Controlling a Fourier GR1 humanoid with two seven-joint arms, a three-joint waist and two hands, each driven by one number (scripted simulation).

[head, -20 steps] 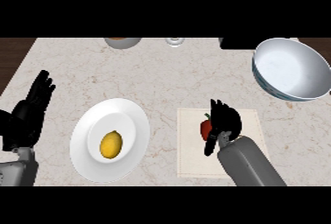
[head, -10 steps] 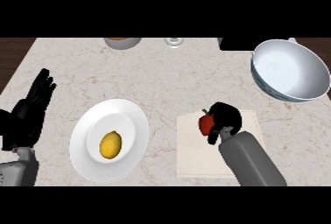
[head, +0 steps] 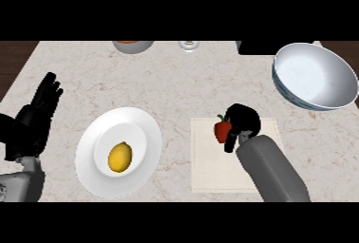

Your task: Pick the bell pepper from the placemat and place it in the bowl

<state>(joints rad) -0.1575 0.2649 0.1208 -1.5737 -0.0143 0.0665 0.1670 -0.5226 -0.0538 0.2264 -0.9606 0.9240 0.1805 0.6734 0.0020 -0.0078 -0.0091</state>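
Note:
A red bell pepper with a green stem shows above the beige placemat in the head view. My right hand has its fingers curled round the pepper's right side and hides part of it. The large white bowl stands at the back right, apart from the hand. At the left edge my left hand rests open, fingers up.
A white plate with a yellow lemon lies left of the placemat. At the far edge stand a small bowl, a glass and a dark object.
My right hand has closed on the pepper and moved up and toward the back with it. The left hand has moved only slightly.

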